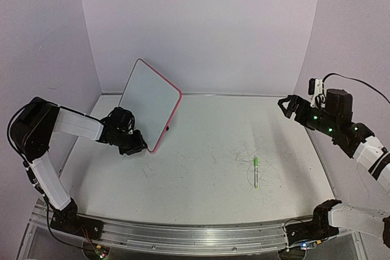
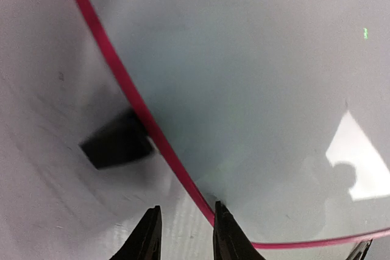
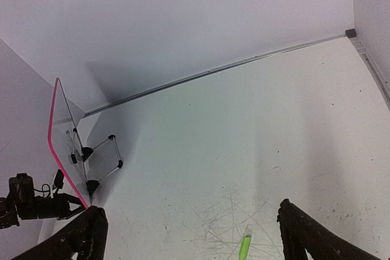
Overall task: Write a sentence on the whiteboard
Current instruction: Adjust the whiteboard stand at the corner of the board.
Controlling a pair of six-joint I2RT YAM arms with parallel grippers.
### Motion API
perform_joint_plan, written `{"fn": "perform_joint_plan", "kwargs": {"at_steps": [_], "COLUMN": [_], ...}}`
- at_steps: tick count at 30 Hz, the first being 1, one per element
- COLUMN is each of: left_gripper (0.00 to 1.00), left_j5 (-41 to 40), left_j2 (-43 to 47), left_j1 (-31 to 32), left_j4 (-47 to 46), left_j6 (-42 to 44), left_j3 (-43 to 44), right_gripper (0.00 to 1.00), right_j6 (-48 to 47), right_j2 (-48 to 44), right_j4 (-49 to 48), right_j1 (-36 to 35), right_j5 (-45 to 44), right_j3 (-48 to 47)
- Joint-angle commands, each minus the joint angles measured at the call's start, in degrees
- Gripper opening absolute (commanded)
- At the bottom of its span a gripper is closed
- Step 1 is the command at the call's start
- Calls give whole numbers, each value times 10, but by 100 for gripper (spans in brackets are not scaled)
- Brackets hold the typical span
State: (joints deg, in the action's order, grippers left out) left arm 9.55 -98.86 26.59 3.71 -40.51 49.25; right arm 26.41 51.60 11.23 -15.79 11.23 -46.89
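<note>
Whiteboard [image 1: 149, 101], just ahead of the left gripper [image 2: 183, 235]: smooth, glossy white face with visible reflections; pink-red rim, plastic in appearance. Stand foot [image 2: 116, 144]: matt black. Table [image 1: 207, 150] beneath the right gripper [image 3: 190, 211]: matt white, scuffed with fine dark scratches. Marker [image 1: 256, 170] lying there: smooth green plastic. Left gripper fingers [image 2: 146, 238]: matt black.

White table, a board and a pen on it

We see a pale table [image 1: 201, 120] marked with thin dark scribbles [image 1: 244, 156], thickest right of the middle. A green marker [image 1: 256, 170] lies flat among those scribbles, toward the near edge and the right side, pointing roughly from near edge to far edge. The whiteboard [image 1: 149, 101] is near the far left corner, tilted, its wire stand with black feet [image 3: 91, 184] down at the surface; we cannot tell whether every foot touches. A metal rail [image 1: 183, 235] runs along the near edge.
</note>
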Motion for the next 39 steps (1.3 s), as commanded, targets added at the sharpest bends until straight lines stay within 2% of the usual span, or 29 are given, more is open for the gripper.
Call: {"fn": "perform_joint_plan", "kwargs": {"at_steps": [1,5,9,16,18,21,23,28,33,39], "left_gripper": [29,27,30,34,37,52,53,41,29,26], "left_j5": [18,0,-44,-141,-146,-129,-128,-148,-126,-103], "left_j2": [-33,-38,6,90,103,107,97,39,-27,-70], "left_j1": [46,68,70,49,28,-21,-38,-52,-52,-42], "left_j4": [-35,-52,-55,17,24,26,27,28,23,-1], "left_j6": [-24,-30,-13,33,41,57,69,90,91,84], "left_j3": [29,34,-4,-22,-26,-26,-17,8,33,43], "right_gripper": [98,98,98,98,98,98,98,98,98,98], "right_j6": [6,10,10,14,16,18,20,27,31,31], "right_j2": [24,34,21,19,19,21,26,27,12,25], "right_j4": [-31,-38,-39,-45,-49,-55,-55,-55,-55,-52], "right_j1": [1,0,-3,-4,-6,-9,-13,-32,-40,-42], "right_j5": [27,47,41,52,56,60,61,62,58,56], "right_j3": [17,22,27,24,24,25,26,27,34,33]}}
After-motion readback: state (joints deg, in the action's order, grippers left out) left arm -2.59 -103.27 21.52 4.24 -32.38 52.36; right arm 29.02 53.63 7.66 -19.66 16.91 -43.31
